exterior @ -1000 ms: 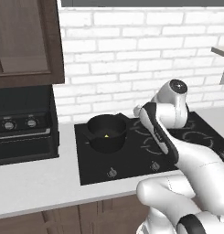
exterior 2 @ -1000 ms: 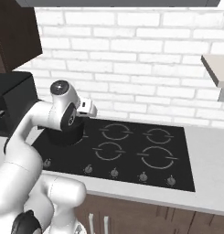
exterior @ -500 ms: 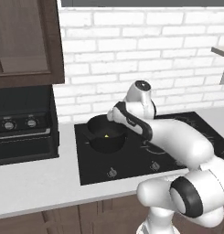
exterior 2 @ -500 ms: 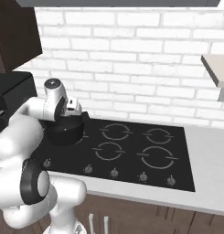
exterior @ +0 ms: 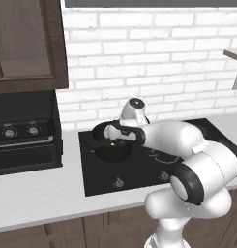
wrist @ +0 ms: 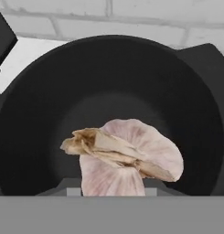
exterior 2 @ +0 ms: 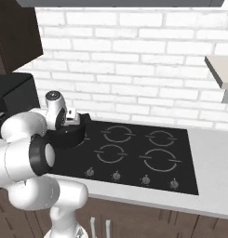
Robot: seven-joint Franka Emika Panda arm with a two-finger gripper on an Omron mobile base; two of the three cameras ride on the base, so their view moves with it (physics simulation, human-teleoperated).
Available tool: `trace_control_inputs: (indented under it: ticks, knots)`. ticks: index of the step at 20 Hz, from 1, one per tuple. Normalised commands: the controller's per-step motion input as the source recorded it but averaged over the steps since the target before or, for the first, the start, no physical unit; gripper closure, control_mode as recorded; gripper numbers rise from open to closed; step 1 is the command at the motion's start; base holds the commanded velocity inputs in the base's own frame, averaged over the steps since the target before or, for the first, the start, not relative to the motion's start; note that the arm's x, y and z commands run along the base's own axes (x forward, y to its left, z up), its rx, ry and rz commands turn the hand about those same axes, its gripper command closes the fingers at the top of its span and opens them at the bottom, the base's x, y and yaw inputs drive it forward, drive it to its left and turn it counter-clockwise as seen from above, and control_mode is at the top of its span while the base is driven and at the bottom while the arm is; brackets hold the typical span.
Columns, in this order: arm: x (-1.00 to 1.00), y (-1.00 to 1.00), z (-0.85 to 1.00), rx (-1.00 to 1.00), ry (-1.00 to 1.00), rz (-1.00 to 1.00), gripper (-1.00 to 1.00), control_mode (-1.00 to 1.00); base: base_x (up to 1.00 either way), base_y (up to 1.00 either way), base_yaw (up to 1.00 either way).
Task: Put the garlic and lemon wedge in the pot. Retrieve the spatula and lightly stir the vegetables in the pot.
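Note:
The black pot [exterior: 101, 151] stands on the cooktop's left burner, also seen as the pot [exterior 2: 73, 137] and, from above, the pot [wrist: 49, 91]. My gripper [exterior: 115, 133] hangs just over its opening, shut on the garlic [wrist: 131, 155], a whitish-tan papery bulb that hides the fingertips. From the other side the gripper [exterior 2: 71, 121] sits at the pot's rim. A small yellow piece, the lemon wedge [exterior: 112, 143], lies inside the pot. The spatula is out of view.
The black cooktop [exterior 2: 148, 158] has several burner rings and a row of knobs [exterior 2: 116, 175] along its front. A black appliance [exterior: 23, 133] stands on the counter left of the pot. A brick wall is close behind, and a shelf [exterior 2: 220, 74] juts out at the right.
The arm has swung left from over the middle of the cooktop to above the pot, carrying the garlic with it. The pot has stayed put.

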Motion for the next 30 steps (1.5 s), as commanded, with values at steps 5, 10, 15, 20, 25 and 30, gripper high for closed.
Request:
trace_control_inputs:
  ticks: [5,10,15,20,25,30]
  knots:
    - [0.18,0.17,-0.44,0.0,0.0,0.0,-1.0,-1.0,0.0,0.0,0.0]
    - [0.12,0.02,-0.01,0.0,0.0,0.0,-1.0,-1.0,0.0,0.0,0.0]
    - [0.0,0.0,0.32,0.0,0.0,-0.01,-1.0,-1.0,0.0,0.0,0.0]
    - [0.0,0.0,0.52,0.0,0.0,-0.02,-1.0,-1.0,0.0,0.0,0.0]
    - [0.31,0.01,0.13,0.0,0.0,-0.01,-1.0,-1.0,0.0,0.0,0.0]
    - [0.62,0.25,-0.25,-0.06,0.0,0.04,-1.0,-1.0,0.0,0.0,0.0]
